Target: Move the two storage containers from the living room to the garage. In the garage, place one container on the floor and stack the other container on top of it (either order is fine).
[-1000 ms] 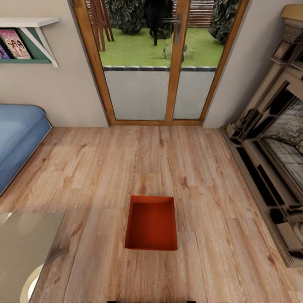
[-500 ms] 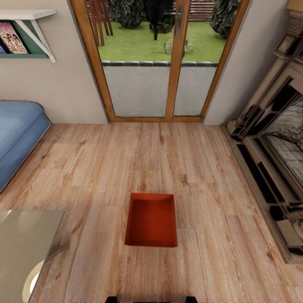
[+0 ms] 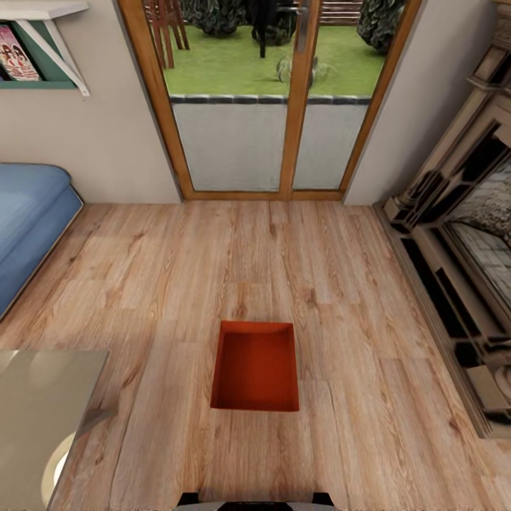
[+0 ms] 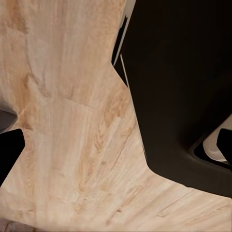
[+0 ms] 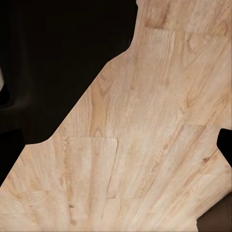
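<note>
Looking down at the orange-red container (image 3: 255, 367) at lower centre; keep it centred before reaching, claw states impossible to tell.

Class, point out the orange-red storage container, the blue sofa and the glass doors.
storage container (image 3: 255, 369), head view, bare inside bottom.
blue sofa (image 3: 28, 220), head view, seat cushion.
glass doors (image 3: 294, 106), head view, middle wooden frame post.

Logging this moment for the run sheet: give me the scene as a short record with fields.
room: living room, light wood plank floor
container: one orange-red storage container on the planks, open side up, empty
ahead: wood-framed glass doors
left side: blue sofa, glass table
right side: fireplace
grippers: fingertips not clear in either wrist view
</note>
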